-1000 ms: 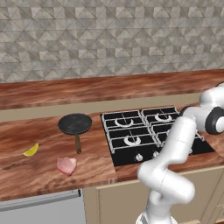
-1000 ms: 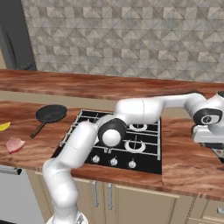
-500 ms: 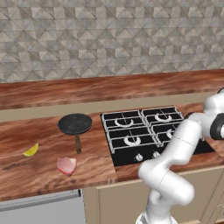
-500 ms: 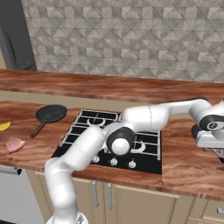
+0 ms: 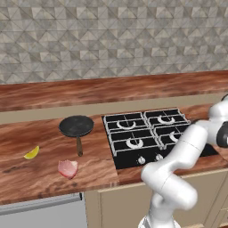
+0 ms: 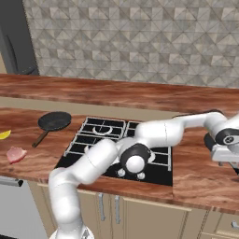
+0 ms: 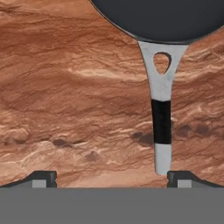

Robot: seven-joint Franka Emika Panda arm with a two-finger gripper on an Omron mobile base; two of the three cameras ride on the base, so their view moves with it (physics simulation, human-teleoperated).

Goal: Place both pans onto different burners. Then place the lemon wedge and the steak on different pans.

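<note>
Brown wood-grain counter [image 7: 78, 100] runs under my jaws, bare grain straight below the gap btwn the tips. Black cooktop [image 6: 161, 175] sits well off from my gripper [image 7: 111, 177], w/ my own arm reaching across it; its burners [image 5: 126, 125] under the grid grates carry nothing.

Pan no. 1 [image 7: 162, 19] lies ahead of my jaws, dark round body at the far edge of hand view. Its handle [image 7: 161, 118], silver w/ a black band and a teardrop hole near the bowl, points back toward me; the handle end stops just short of one fingertip [image 7: 186, 178], offset from the middle of the gap. Whether tip and handle touch, can't tell. My jaws stand wide apart, nothing btwn them, other fingertip [image 7: 41, 178] over plain counter.

Pan no. 2 [image 5: 76, 126] sits far from my jaws, on the counter beside the cooktop's opposite side, thin brown handle toward the counter front.

Steak [image 5: 67, 168], pink slab, lies on the counter near that pan's handle end, toward the front edge, also far from my jaws.

Lemon wedge [image 5: 31, 153], small yellow crescent, is farthest of all, beyond the steak and apart from it, on bare counter.
</note>
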